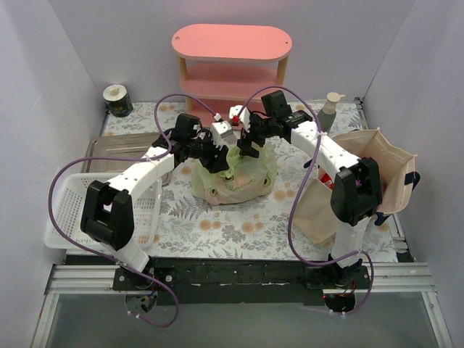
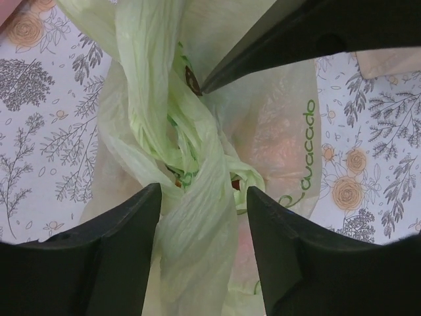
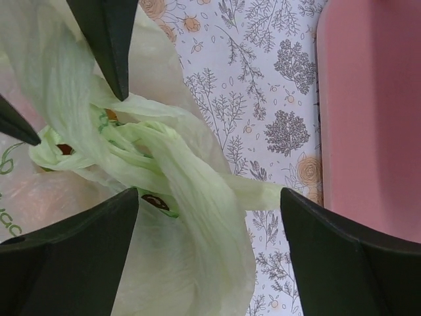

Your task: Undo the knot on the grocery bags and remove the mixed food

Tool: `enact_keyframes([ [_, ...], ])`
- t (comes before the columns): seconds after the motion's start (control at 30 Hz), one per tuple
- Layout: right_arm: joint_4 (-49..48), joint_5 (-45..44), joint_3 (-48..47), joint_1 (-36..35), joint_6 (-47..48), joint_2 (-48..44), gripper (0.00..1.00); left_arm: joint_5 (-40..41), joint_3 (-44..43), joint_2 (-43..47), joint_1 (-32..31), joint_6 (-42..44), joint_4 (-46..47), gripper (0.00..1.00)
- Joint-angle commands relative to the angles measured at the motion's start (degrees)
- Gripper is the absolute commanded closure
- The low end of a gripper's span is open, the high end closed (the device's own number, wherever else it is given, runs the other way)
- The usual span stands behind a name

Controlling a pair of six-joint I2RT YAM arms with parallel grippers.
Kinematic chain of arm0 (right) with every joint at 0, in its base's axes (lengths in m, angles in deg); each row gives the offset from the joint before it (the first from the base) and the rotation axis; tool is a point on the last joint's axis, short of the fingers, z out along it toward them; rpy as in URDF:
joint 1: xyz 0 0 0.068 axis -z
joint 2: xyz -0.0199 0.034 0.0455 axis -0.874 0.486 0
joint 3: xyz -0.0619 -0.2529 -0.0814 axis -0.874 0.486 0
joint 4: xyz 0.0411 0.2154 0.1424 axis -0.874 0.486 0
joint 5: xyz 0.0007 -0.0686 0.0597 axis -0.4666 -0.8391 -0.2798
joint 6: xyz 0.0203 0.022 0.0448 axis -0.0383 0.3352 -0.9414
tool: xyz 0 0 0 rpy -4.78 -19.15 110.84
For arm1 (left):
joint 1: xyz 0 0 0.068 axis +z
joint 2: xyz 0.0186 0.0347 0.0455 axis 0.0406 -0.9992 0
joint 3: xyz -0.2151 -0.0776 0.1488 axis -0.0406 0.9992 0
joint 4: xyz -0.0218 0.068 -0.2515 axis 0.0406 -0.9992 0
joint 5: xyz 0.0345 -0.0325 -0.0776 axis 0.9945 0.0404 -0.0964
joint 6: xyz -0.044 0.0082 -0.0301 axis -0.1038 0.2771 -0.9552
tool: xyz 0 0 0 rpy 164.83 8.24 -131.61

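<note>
The thin pale yellow-green plastic bag (image 1: 235,181) sits mid-table, its handles twisted into the knot (image 2: 197,158) on top. My left gripper (image 2: 204,191) is open, and one twisted strand runs between its fingers, touching the left one only. My right gripper (image 3: 209,192) is wide open around another strand of the knot (image 3: 131,145), and one of its fingers (image 2: 296,33) reaches in from the far side. In the top view both grippers, left (image 1: 217,161) and right (image 1: 250,151), meet over the bag's top. The mixed food shows only as blurred orange-pink shapes (image 2: 276,131) through the plastic. The beige tote (image 1: 377,170) stands at the right.
A white mesh basket (image 1: 69,210) sits at the near left, with a metal tray (image 1: 119,148) behind it. A pink shelf (image 1: 232,58) stands at the back, a dark can (image 1: 117,100) at back left and a bottle (image 1: 330,110) at back right.
</note>
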State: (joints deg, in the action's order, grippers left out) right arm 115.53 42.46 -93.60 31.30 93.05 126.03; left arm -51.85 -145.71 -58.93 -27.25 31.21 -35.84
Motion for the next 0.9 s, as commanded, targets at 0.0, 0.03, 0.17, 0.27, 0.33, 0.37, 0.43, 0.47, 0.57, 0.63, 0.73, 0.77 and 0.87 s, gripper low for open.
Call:
enact_keyframes([
  [0.0,-3.77,-4.04,-1.49,-0.43,-0.89,0.12,0.12,1.16,-0.24,1.03,0.14,0.41,1.84,0.51],
  [0.03,-7.96,-6.41,-1.31,-0.26,-3.96,0.3,0.22,1.25,-0.06,1.21,0.14,0.32,1.84,0.56],
  [0.17,-12.74,-12.94,-2.89,1.5,-9.17,0.91,0.46,3.18,0.73,2.26,0.14,0.58,1.76,0.83],
  [0.27,-13.37,-12.42,-3.86,3.26,-11.8,0.91,0.61,5.99,2.22,4.01,0.23,1.02,1.67,1.0],
  [0.33,-13.54,-12.5,-3.25,3.96,-12.42,0.21,0.85,8.7,2.75,4.81,0.41,0.67,1.67,1.0],
  [0.37,-13.89,-13.55,-2.72,4.05,-13.47,-0.23,0.98,10.03,3.36,5.77,1.02,-0.29,2.02,1.0],
  [0.43,-15.56,-14.35,-0.53,4.84,-14.88,-1.98,0.99,12.57,3.98,6.57,2.24,-3.09,3.59,1.0],
  [0.47,-16.0,-13.74,0.35,5.28,-16.02,-2.51,0.99,17.9,4.85,6.92,3.99,-7.63,4.47,1.0],
  [0.57,-19.69,-12.16,4.92,8.17,-26.02,-5.85,0.99,24.18,8.09,8.67,8.56,-15.03,6.76,1.0],
  [0.63,-21.71,-10.92,7.81,10.28,-32.8,-8.75,0.99,26.38,9.51,9.99,10.16,-17.69,7.64,1.0],
  [0.73,-22.33,-10.57,13.61,11.78,-37.12,-12.44,0.99,27.63,11.45,10.88,11.39,-20.86,7.64,1.0],
  [0.77,-22.24,-9.18,16.33,11.87,-37.12,-13.32,0.99,24.57,11.63,11.05,11.48,-20.69,7.38,1.0],
  [0.87,-22.24,-5.14,19.25,11.87,-37.04,-16.83,0.99,18.5,10.84,11.23,11.57,-20.25,6.94,0.66],
])
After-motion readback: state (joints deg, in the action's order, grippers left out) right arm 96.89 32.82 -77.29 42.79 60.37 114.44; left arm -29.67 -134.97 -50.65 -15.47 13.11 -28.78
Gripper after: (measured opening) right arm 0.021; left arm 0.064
